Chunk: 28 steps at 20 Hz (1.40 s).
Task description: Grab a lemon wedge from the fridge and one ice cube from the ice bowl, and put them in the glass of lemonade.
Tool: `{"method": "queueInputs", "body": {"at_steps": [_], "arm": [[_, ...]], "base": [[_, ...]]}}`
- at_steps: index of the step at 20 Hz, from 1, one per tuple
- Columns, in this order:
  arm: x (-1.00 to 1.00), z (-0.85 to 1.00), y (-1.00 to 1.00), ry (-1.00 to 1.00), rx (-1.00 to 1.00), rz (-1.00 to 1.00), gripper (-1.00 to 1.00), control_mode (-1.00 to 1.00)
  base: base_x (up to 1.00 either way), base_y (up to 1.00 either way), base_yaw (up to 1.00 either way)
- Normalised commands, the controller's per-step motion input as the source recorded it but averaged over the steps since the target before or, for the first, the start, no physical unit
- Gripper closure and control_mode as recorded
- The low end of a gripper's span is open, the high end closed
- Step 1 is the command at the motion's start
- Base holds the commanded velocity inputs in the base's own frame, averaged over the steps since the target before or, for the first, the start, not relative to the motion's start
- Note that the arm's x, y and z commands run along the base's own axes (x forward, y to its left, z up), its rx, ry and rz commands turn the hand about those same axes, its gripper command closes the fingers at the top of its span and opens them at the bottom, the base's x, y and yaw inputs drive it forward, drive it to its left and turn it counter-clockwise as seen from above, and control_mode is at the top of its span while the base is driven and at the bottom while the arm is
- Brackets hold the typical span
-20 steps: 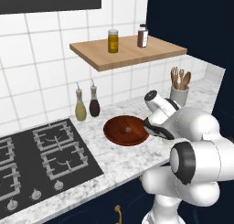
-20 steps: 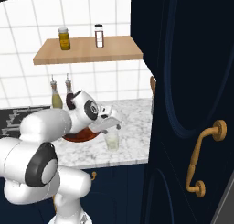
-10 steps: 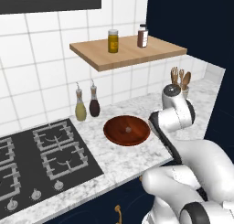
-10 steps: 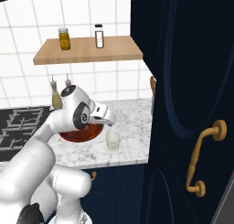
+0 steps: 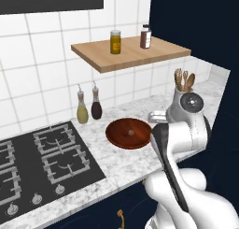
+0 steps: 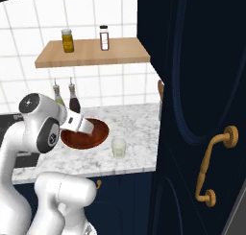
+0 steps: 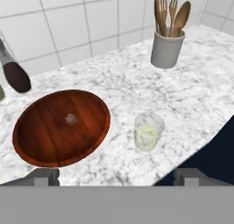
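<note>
Marble counter [image 7: 109, 77] spreads below my gripper [image 7: 116, 177], whose fingers [image 7: 43, 176] stand wide apart with nothing between them. Their tips show at the bottom of the hand view, one low on the left, one low on the right.

Between and beyond them stand the two things I can see of the job. My ice bowl [image 7: 61, 127], wide, shallow and reddish-brown, sits on the counter to the left in the hand view, with one small pale ice cube [image 7: 71, 119] lying near its middle. Just beside its rim, apart from it, stands the glass of lemonade [image 7: 148, 131], clear, with pale liquid and something pale resting in it; I cannot tell what it is.

From the right base view the glass [image 6: 118, 147] stands near the counter's front edge, right of the bowl [image 6: 96, 133], and my hand [image 6: 77, 124] hangs over the bowl's left part. From the left base view the bowl [image 5: 128, 132] lies between the black hob [image 5: 42, 162] and my arm.

Further back, a grey pot of wooden utensils [image 7: 168, 47] stands by the tiled wall. Two bottles [image 5: 88, 106] stand together against the tiles behind the bowl. Above them a wooden shelf [image 5: 130, 55] carries two jars [image 5: 130, 38]. A dark navy door with a gold handle [image 6: 214, 164] rises at the right of the right base view.
</note>
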Motion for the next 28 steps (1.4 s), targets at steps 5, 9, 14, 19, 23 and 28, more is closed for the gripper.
{"method": "queueInputs", "body": {"at_steps": [5,9,14,19,23,28], "arm": [[-0.52,0.34,-0.02,-0.06,0.04,0.14,-1.00,-1.00],[-0.10,-0.17,-0.08,0.00,0.00,0.17,-1.00,-1.00],[-0.08,-0.15,0.00,0.00,0.00,0.06,-1.00,1.00],[0.00,0.00,0.00,0.00,0.00,0.00,-1.00,1.00],[0.00,0.00,0.00,0.00,0.00,0.00,-1.00,1.00],[0.00,0.00,0.00,0.00,0.00,0.00,-1.00,1.00]], "base": [[0.00,0.00,0.00],[0.00,0.00,0.00],[-0.42,0.05,0.04],[-1.00,0.19,-0.01],[-1.00,0.03,-0.43],[-0.86,0.02,-0.70]]}}
